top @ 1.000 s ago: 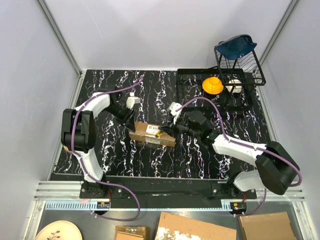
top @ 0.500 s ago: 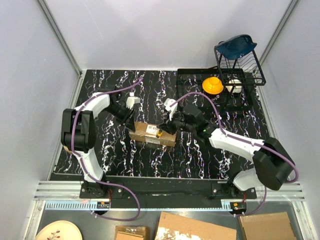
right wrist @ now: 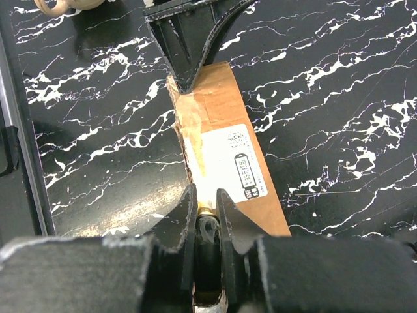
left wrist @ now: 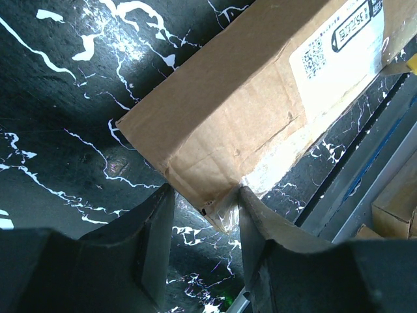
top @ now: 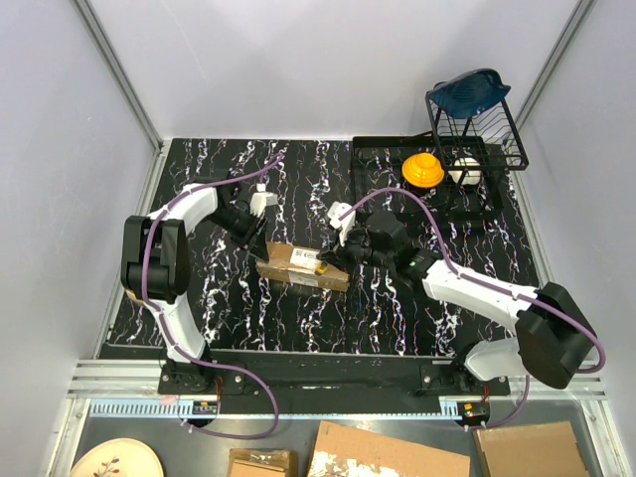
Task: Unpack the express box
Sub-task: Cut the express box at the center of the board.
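Now, the express box (top: pixel 303 266) was found lying flat near the middle of the bench (top: pixel 199 298). Its long axis was set roughly left to right, with the left end a touch farther from the arm bases. The left hand (left wrist: pixel 204 192) was seen clamped across the box's left end corner, a finger pressed to each side, so that end was pinned. The right hand (right wrist: pixel 203 195) was closed tight on the utility knife (right wrist: pixel 207 222) and held over the box's right half, just right of the white label (right wrist: pixel 244 163). The knife was pointed down the axis toward the left hand. Whether its tip was touching the cardboard could not be told. The strip of tape (right wrist: pixel 192 153) beside the label was lined up straight ahead of it. A cut, it was judged, would have to be drawn along that seam toward the pinned end, and the right hand was the one placed for it. Against a second earlier, the knife had been carried a little rightward along the box top, while box and left hand were left unmoved.
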`<state>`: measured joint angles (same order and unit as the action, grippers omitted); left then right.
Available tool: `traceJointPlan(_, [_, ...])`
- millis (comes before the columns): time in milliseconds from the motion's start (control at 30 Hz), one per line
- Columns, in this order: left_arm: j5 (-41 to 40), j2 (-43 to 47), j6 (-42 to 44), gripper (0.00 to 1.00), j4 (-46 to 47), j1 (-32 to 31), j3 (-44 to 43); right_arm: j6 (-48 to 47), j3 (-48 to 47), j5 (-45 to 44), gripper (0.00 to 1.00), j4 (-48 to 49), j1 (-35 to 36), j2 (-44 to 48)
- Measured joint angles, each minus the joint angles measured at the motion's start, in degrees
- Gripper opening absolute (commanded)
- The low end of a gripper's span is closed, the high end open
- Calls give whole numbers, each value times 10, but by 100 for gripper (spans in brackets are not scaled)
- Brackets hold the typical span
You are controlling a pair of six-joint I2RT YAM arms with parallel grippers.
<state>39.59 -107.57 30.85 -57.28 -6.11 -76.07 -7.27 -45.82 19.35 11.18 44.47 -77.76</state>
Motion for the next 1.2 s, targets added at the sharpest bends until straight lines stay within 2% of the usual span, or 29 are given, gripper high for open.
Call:
traceJointPlan(1033, [9, -17, 4, 33, -20, 3, -18, -35, -13, -50, 0, -113, 10, 38])
traceJointPlan(1133, [9, -18, 4, 34, -23, 3, -21, -36, -23, -46, 0, -125, 10, 33])
traceJointPlan(1200, [9, -19, 6, 42, -27, 3, -25, -37, -32, -41, 0, -129, 9, 25])
